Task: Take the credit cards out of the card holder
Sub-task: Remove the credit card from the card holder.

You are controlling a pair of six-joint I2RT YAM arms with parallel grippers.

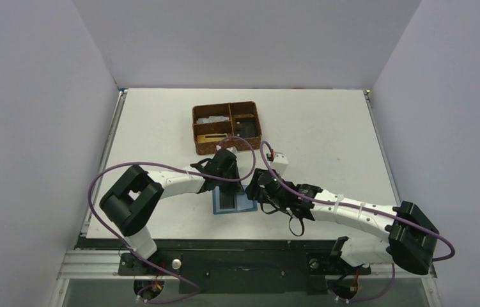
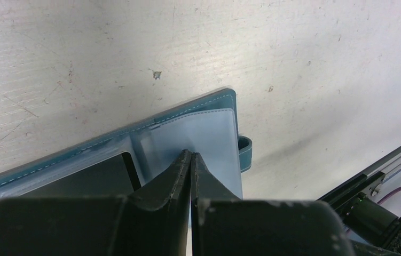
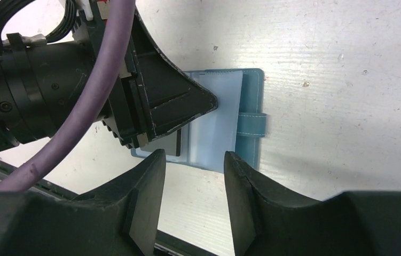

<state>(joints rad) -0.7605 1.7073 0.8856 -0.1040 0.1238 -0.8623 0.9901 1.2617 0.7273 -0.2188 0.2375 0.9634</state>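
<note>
Closed left end effector (image 2: 191, 154) pins the light, floppy card holder (image 2: 209, 106); open, empty right end effector (image 3: 194, 156) faces its slick pocket edge.

Top view from high up behind the arms (image 1: 352, 214), looking down over the whole table (image 1: 326, 128). Both wrist views super close, pointing down, overlapping on the same wallet (image 2: 203, 125).

Card holder (image 3: 251, 93) teal, smooth, probably faux leather, pale stitching, pockets (image 2: 209, 138) frosted translucent plastic, worktop (image 2: 267, 48) matt white, scuffed, speckled, left fingers (image 2: 171, 181) matt black plastic, worn edges, basket (image 1: 195, 131) brown woven fibre, cable (image 3: 96, 80) glossy purple sheath
</note>
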